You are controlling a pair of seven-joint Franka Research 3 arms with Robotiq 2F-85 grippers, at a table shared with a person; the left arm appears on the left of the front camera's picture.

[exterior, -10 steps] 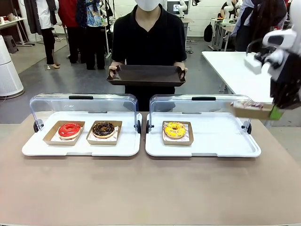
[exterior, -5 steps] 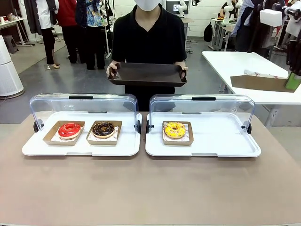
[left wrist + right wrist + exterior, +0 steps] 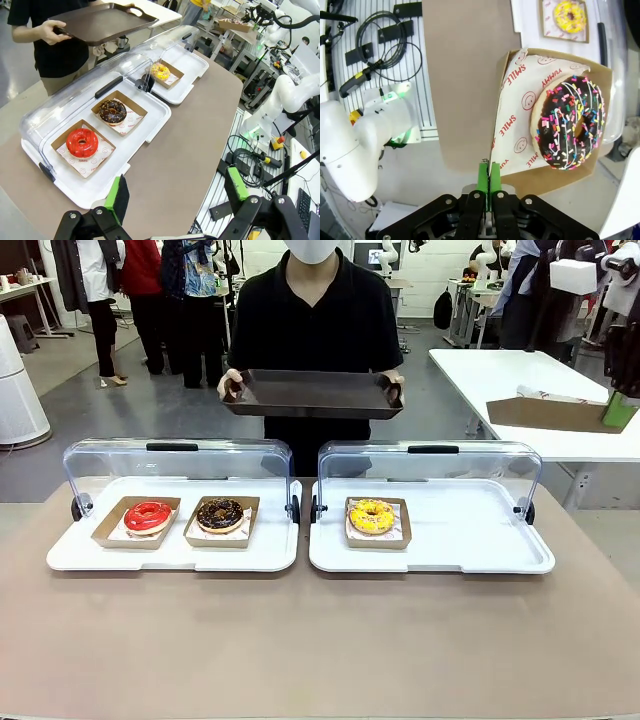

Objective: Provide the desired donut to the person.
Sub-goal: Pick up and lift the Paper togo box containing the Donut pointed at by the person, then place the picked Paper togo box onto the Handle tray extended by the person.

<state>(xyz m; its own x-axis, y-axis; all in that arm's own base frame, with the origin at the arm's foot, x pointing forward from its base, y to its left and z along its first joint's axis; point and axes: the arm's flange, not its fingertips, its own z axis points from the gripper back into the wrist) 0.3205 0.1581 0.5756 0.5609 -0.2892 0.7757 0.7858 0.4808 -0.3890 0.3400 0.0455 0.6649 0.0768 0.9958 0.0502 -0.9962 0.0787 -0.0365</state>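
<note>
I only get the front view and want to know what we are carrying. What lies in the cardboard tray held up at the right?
Observer: In the right wrist view, a chocolate donut with coloured sprinkles lies in the tray.
Operator: How is it gripped?
Observer: The right gripper is shut on the tray's edge, with a corner of the printed paper at its pads.
Operator: And the left gripper?
Observer: The left gripper is open, above the end of the table where the red donut sits.
</note>
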